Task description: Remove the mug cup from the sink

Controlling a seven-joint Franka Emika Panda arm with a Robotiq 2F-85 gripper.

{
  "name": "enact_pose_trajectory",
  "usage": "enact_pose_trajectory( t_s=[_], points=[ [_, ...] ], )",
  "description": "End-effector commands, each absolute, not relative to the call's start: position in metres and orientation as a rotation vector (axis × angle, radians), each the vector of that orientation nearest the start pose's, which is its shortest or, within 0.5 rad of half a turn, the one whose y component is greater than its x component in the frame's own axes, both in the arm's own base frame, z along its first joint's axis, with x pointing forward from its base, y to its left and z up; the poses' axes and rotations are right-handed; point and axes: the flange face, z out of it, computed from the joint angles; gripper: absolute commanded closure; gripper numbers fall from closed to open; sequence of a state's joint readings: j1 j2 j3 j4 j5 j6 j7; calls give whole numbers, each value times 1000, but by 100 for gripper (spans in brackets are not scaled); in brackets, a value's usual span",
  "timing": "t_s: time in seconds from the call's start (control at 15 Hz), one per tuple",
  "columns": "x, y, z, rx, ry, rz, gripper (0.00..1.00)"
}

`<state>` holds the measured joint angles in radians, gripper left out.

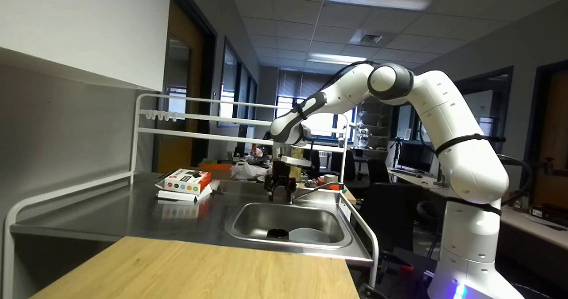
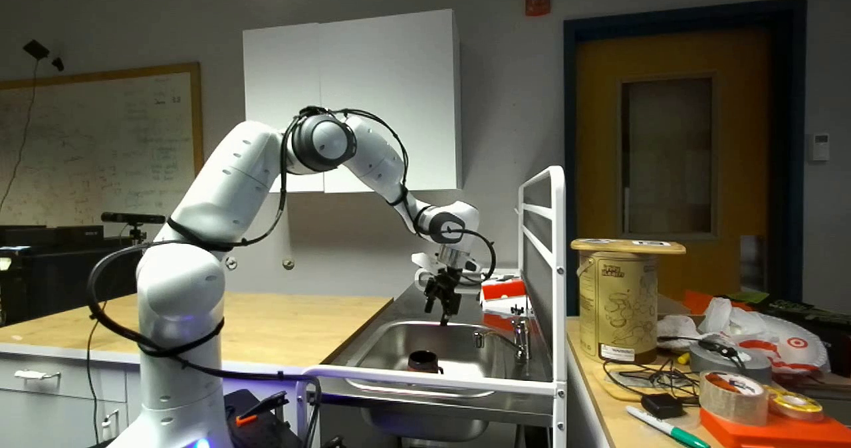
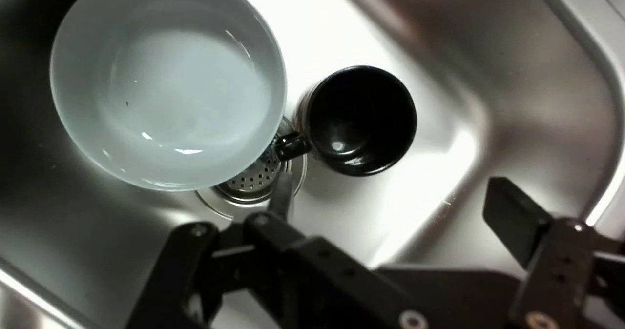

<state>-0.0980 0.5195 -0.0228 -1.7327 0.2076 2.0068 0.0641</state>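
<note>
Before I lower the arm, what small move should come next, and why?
I'd probably ease the open gripper across until its fingers line up with the mug, without going lower yet. In the wrist view the mug lies beyond the fingers rather than between them, its handle pointing toward the bowl, and both exterior views show the gripper well above the mug.

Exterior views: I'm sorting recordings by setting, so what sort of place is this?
Probably a lab or office with a kitchen-style area: a metal sink and white wall cabinet share the room with a whiteboard.
</note>
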Motion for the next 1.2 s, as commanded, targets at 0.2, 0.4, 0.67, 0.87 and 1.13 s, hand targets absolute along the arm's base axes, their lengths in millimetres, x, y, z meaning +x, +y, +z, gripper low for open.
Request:
enact_pose_trajectory(
  t_s=[0.2, 0.4, 0.67, 0.87, 1.13],
  points=[
    [687, -72, 240, -2675, 830, 369, 0],
    [701, -71, 232, -2575, 1033, 326, 0],
    [706, -70, 219, -2466, 1309, 233, 0],
    [702, -66, 219, -2399, 1514, 153, 0],
    [686, -50, 226, -2267, 1788, 98, 0]
  ],
)
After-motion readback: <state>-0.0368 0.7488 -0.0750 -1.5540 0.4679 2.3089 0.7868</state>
